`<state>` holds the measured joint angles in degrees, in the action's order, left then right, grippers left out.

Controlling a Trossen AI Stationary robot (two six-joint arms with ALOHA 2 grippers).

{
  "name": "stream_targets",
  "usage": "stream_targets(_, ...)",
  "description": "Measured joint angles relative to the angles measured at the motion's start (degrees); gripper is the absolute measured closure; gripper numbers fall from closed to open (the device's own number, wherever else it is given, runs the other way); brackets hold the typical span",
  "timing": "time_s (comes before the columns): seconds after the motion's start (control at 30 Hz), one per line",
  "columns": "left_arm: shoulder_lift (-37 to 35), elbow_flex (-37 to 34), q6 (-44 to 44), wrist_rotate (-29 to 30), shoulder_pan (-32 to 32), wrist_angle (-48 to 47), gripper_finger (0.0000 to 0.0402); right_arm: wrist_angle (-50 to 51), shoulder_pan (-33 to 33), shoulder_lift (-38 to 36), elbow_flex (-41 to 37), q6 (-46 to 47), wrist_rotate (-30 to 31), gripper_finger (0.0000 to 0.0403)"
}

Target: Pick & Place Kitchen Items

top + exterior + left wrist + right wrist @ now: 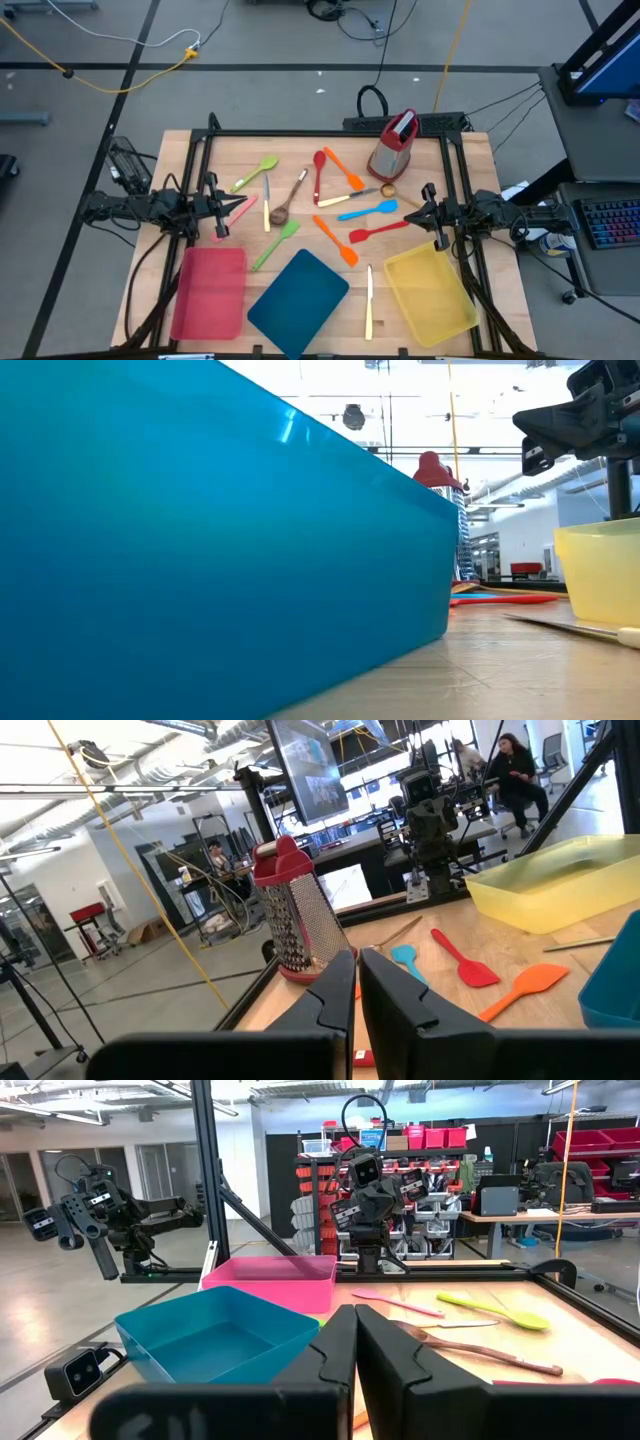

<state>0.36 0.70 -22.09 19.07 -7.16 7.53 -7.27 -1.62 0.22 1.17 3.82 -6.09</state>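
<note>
Slim utensils lie flat on the wooden table between my two arms: a green spoon, a brown spoon, a red spoon, orange spatulas, a blue spatula, a red spatula, a green spatula, a pink spatula and cream knives. My left gripper hovers shut at the table's left side by the pink spatula, and its own view shows it. My right gripper hovers shut at the right side, and its own view shows it.
A red-topped metal grater stands at the far right. A red tray, a blue tray and a yellow tray lie along the near edge. A black frame borders the table. People sit beyond the table.
</note>
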Motion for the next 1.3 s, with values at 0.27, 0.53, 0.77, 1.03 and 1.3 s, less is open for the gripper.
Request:
stream_targets(0.27, 0.0, 0.01, 0.0, -0.01, 0.0, 0.0, 0.0376, 0.0, -0.01, 0.01, 0.02, 0.02, 0.0, 0.0399)
stream_targets(0.53, 0.0, 0.01, 0.0, 0.0, 0.0, 0.0, 0.0376, 0.0, 0.0, 0.01, 0.02, 0.0, 0.0, 0.0399)
stream_targets(0.77, 0.0, -0.01, 0.0, 0.0, 0.0, 0.0, 0.0376, 0.01, -0.01, 0.0, 0.0, 0.01, -0.01, 0.0399)
stream_targets(1.03, 0.0, 0.01, 0.0, -0.01, 0.0, 0.0, 0.0376, -0.17, 0.01, -0.01, 0.0, 0.06, 0.0, 0.0399)
stream_targets(1.3, 0.0, 0.01, -0.11, -0.01, 0.0, 0.35, 0.0376, -1.35, -0.01, 0.03, 0.01, 0.03, 0.0, 0.0399)
